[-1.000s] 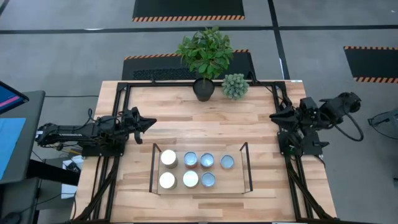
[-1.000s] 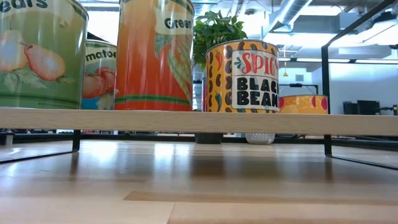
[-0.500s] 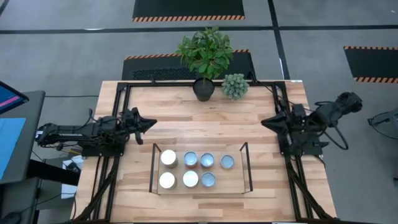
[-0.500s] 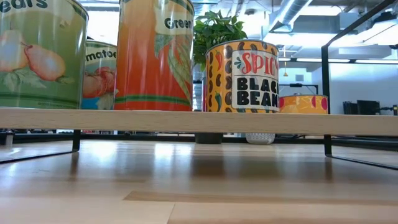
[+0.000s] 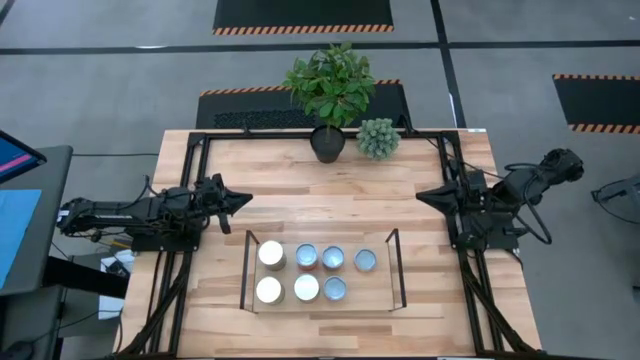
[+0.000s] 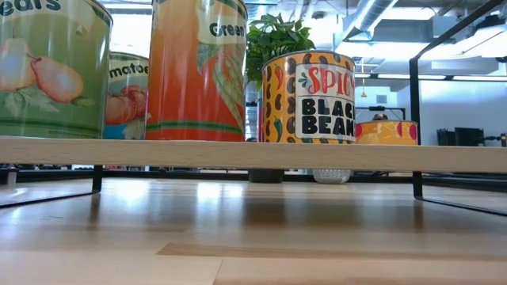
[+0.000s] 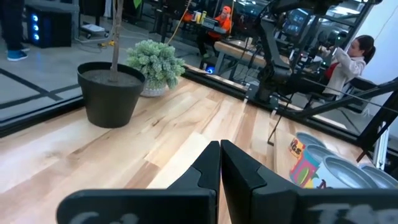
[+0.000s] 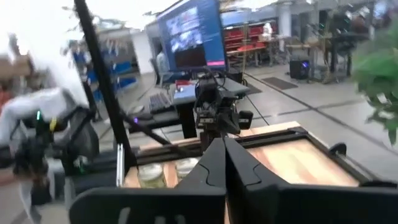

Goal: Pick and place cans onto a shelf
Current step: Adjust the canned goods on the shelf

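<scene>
seven cans point(image 5: 306, 288) we count on the shelf point(image 5: 378, 292), left gripper point(image 5: 246, 199) closed and empty, right gripper point(image 5: 420, 195) closed and empty, both beside it

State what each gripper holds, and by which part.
Nothing. The left gripper and right gripper are both shut on nothing, away from the cans on the shelf.

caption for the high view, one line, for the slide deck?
Seven cans stand on the shelf; left gripper and right gripper, both shut and empty, flank it.
</scene>
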Robot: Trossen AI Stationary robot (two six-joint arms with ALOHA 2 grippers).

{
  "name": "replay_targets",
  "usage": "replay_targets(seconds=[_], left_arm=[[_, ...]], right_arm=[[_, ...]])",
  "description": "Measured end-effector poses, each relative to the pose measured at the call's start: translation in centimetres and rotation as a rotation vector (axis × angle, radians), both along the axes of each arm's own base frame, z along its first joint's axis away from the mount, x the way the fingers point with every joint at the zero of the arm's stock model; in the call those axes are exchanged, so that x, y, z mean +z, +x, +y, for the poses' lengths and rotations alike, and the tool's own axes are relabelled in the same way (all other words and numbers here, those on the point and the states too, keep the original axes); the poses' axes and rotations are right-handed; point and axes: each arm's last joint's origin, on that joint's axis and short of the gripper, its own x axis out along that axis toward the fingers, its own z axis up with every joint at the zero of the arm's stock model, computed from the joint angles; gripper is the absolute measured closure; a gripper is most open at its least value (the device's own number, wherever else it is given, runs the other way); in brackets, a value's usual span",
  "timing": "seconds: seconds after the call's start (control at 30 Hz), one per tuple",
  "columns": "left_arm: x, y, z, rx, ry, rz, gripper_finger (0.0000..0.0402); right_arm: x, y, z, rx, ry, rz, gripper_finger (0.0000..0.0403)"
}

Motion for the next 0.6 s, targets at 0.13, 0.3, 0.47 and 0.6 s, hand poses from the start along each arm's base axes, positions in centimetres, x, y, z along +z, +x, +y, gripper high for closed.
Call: replay_targets(seconds=[0.13,0.3,0.47,0.6], left_arm=[[0.0,0.0,0.0,0.0,0.003,0.001,0.0401],[-0.2,0.0,0.0,0.001,-0.012,0.012,0.0401],[-0.2,0.0,0.0,-0.001,-0.03,0.008,0.0401],[-0.2,0.0,0.0,-0.001,-0.031,0.008,0.0401]], right_arm=[[0.4,0.8,0.3,-0.031,0.126,-0.045,0.0397],[-0.3,5.1,2.8,-0.026,0.05,0.034,0.0399],[-1.2,9.3,4.6,-0.053,-0.004,0.253,0.04],[-1.1,12.4,6.0,-0.016,-0.029,0.431,0.04]])
